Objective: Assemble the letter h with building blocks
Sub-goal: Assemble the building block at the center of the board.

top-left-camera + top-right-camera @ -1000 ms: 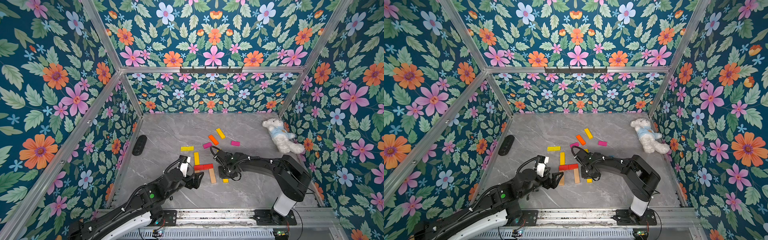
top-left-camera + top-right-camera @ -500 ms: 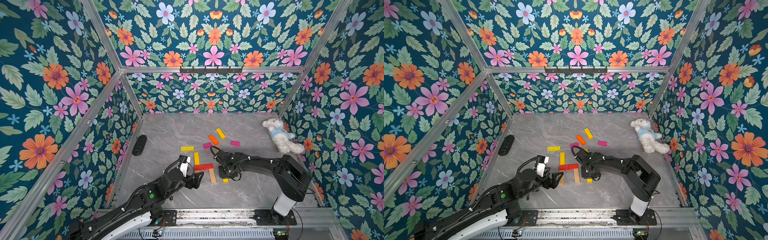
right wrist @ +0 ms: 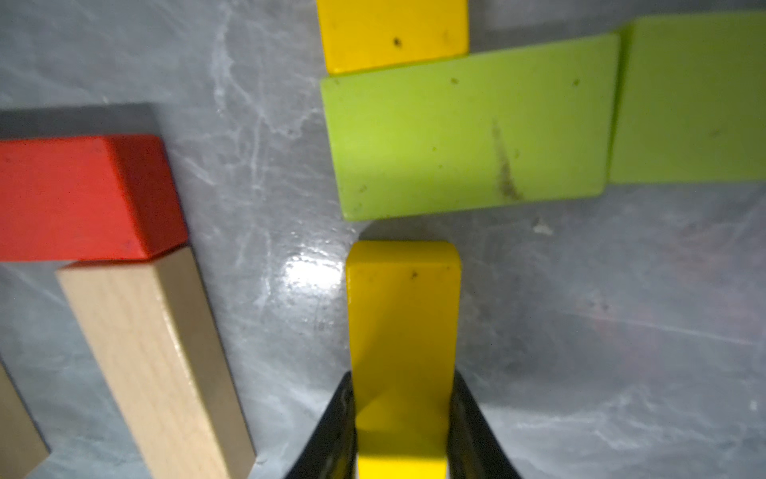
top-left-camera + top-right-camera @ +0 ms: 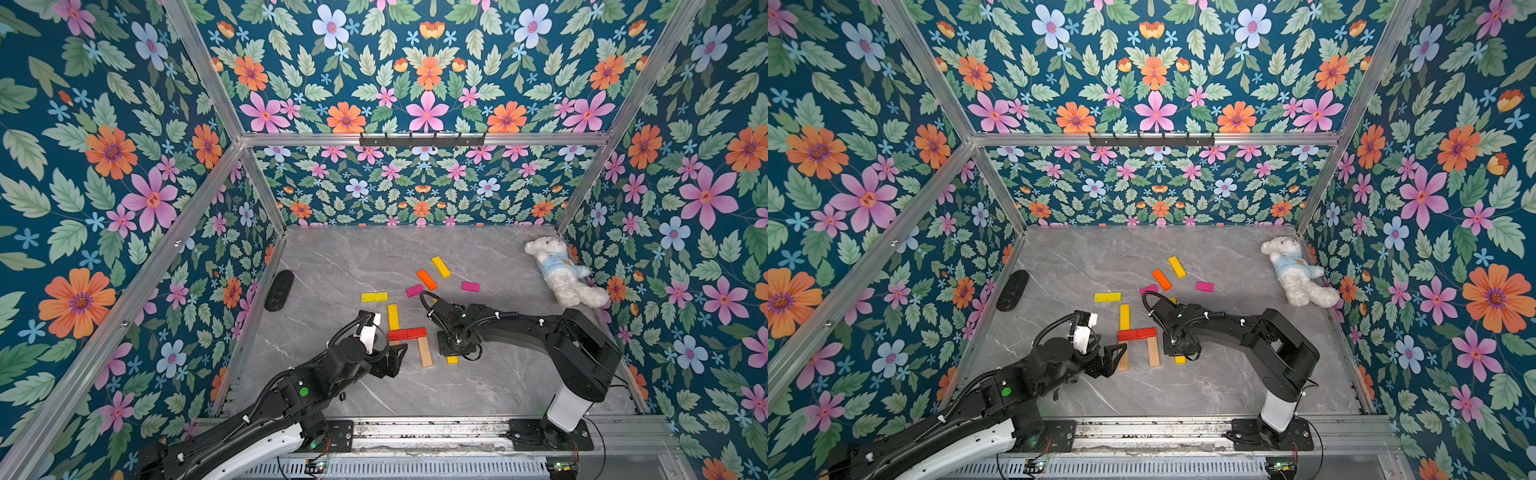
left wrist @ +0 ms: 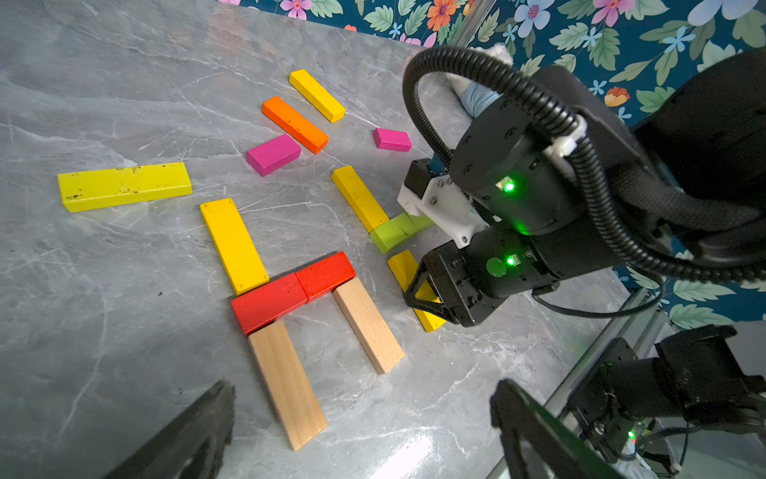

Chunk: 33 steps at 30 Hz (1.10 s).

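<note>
On the grey table lie a yellow bar, two red blocks end to end below it, and two plain wood bars running down from the reds. My right gripper is shut on a yellow block, held low just below two lime blocks, to the right of the wood bars. Another yellow bar touches the lime blocks' far side. My left gripper is open and holds nothing, hovering near the lower ends of the wood bars.
Loose blocks lie farther back: a yellow bar, two magenta blocks, an orange bar and a yellow bar. A white plush bear lies by the right wall. A black oval object sits at the left wall.
</note>
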Tool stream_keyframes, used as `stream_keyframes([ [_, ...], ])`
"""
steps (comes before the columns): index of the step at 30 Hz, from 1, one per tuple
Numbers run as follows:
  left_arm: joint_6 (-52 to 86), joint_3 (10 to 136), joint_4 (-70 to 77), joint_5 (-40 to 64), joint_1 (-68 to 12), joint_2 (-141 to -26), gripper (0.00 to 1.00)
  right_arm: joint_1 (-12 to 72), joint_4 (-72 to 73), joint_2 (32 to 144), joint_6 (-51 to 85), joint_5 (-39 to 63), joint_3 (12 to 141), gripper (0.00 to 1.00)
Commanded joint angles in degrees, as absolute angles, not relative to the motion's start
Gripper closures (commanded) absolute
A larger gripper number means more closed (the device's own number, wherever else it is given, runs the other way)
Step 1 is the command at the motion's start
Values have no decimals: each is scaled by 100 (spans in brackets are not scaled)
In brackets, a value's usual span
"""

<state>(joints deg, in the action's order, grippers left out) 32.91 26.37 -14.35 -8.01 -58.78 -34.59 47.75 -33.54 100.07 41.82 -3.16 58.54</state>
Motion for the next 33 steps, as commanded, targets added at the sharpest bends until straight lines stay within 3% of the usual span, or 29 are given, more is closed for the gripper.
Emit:
stream_keyframes([
  [1,3243,2647,-1426,-905,-5876,-3471,1,4763,-3367,10090,4226,-382,5801,66],
  [9,3234,2655,-1415,-923,-5879,-3524,1,4757,-3325,10090,4232,-395,5823,61],
  [15,3234,2665,-1422,-925,-5879,-3551,1,4757,-3305,10159,4199,-412,5875,72],
  [33,3226,2672,-1424,-932,-5878,-3595,1,4690,-3401,10248,3980,-501,6082,72],
])
